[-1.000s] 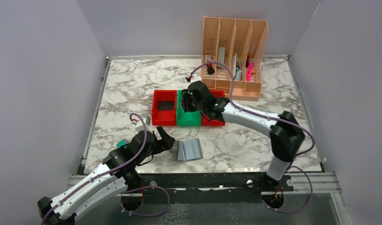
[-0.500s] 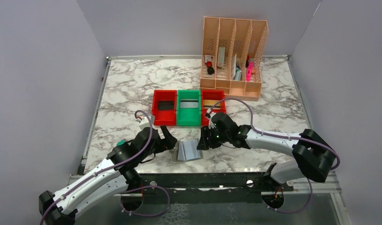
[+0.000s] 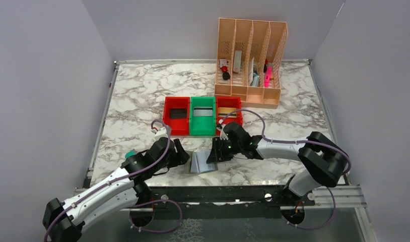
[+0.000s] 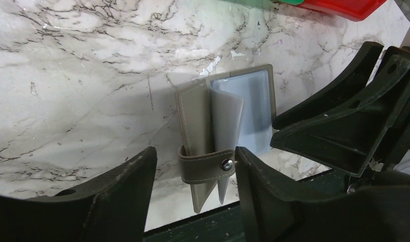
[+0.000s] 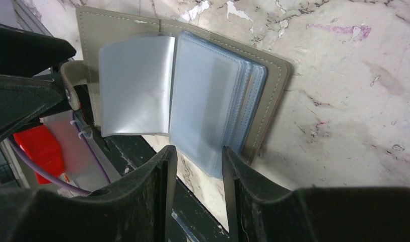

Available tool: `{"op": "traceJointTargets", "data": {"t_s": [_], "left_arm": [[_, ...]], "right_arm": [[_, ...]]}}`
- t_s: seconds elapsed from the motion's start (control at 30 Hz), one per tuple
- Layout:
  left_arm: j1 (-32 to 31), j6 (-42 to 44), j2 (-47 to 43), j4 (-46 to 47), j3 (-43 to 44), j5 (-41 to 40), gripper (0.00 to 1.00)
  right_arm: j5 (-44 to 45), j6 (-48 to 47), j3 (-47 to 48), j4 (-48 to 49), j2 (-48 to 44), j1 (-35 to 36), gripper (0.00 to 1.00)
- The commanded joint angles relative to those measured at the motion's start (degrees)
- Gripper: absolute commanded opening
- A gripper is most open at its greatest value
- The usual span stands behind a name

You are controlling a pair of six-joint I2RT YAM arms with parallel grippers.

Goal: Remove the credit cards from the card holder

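Near the counter [image 3: 142, 96] edge the card holder [image 3: 203, 162] lies open, its clear sleeves [image 5: 208, 101] looking empty (the back ones are hard to read). The left pincer [image 4: 195, 154] straddles its strap [image 4: 208, 171], jaws wide and not clamped. The right pincer [image 5: 198, 148], jaws narrow, brackets a sleeve corner. Beyond, three credit cards [image 3: 202, 112] sit in the bins [image 3: 202, 131], so little seems left.

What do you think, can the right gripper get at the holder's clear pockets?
Probably yes. The right gripper hangs open right over the holder, its fingers either side of the clear pockets' edge, with nothing between. The left gripper sits at the strap end, out of the way.
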Motion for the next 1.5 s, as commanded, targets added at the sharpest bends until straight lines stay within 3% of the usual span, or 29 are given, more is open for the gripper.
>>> {"op": "traceJointTargets", "data": {"t_s": [0.0, 0.2, 0.43, 0.77, 1.23, 1.47], "left_arm": [[0.03, 0.45, 0.65, 2.49, -1.03, 2.12, 0.58], [0.03, 0.89, 1.88, 3.71, -2.13, 3.16, 0.47], [0.02, 0.95, 3.31, 4.17, -4.51, 4.22, 0.27], [0.04, 0.62, 2.88, 5.26, -5.94, 4.7, 0.25], [0.04, 0.84, 3.17, 5.96, -6.11, 4.52, 0.24], [0.04, 0.88, 3.67, 6.29, -6.23, 4.52, 0.24]], "right_arm": [[-1.23, 0.65, 1.26, 2.01, 2.25, 0.02, 0.42], [-1.54, 0.89, 1.49, 2.4, 3.64, 0.02, 0.37], [-1.63, 0.74, 2.64, 1.46, 2.88, 0.02, 0.27], [-1.95, 0.07, 4.75, -0.69, 2.52, 0.02, 0.24], [7.16, -4.53, 9.1, -10.81, 1.46, 0.04, 0.38], [0.68, -4.1, 8.9, -6.54, 3.88, 0.02, 0.38]]}}
